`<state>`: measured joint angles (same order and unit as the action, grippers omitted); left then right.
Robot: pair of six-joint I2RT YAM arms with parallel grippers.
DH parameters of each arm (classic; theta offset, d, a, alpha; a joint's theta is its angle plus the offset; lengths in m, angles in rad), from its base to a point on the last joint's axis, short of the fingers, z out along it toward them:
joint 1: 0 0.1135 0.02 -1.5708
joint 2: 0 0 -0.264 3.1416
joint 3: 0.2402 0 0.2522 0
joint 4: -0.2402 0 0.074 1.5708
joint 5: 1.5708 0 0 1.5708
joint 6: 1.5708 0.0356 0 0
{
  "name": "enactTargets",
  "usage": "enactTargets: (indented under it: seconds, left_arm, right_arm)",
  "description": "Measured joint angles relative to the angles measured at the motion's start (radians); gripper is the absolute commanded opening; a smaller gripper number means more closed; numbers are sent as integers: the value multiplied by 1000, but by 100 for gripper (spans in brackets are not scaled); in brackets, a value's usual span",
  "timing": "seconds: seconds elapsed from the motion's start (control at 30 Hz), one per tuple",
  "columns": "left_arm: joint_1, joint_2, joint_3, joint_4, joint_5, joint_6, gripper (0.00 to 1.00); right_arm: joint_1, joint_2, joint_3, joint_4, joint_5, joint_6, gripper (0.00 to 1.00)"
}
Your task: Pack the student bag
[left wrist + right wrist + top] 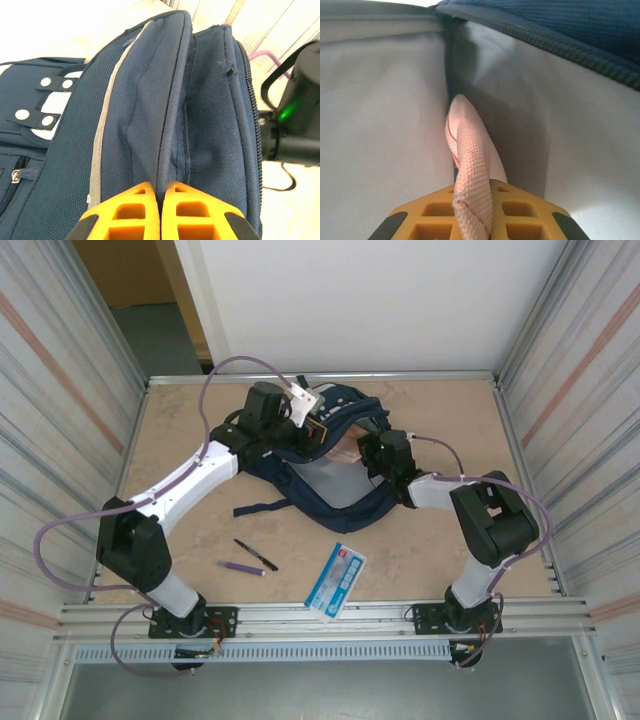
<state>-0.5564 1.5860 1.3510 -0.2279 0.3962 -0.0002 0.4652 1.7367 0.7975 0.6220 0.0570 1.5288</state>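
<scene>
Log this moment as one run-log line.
left gripper: shut on student bag edge | right gripper: shut on pink fabric item inside grey lining | on table: black pen, purple pen, blue-white packet

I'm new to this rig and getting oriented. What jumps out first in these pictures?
The navy student bag lies open mid-table. The left fingers pinch a navy fold of it. The right fingers hold a pink woven strip inside, against the grey lining.

Table [200, 430] bears student bag [348, 512], black pen [255, 554], purple pen [243, 567], maybe booklet [336, 580].
</scene>
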Motion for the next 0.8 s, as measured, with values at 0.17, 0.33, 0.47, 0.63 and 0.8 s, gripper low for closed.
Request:
enactTargets:
  seconds: [0.17,0.33,0.47,0.63,0.8]
  left_arm:
    - [-2,10,-10,24,50,-32,0]
    - [-6,11,-48,41,68,-32,0]
    - [-5,8,-87,56,64,-11,0]
    - [7,-5,-96,56,54,8,0]
    - [29,-20,-129,63,46,11,0]
  right_arm:
    - [42,164,77,45,127,101,0]
    - [43,297,185,124,145,124,0]
    - [38,355,257,176,128,116,4]
    - [13,434,328,224,19,98,24]
    - [-43,409,317,191,-111,30,39]
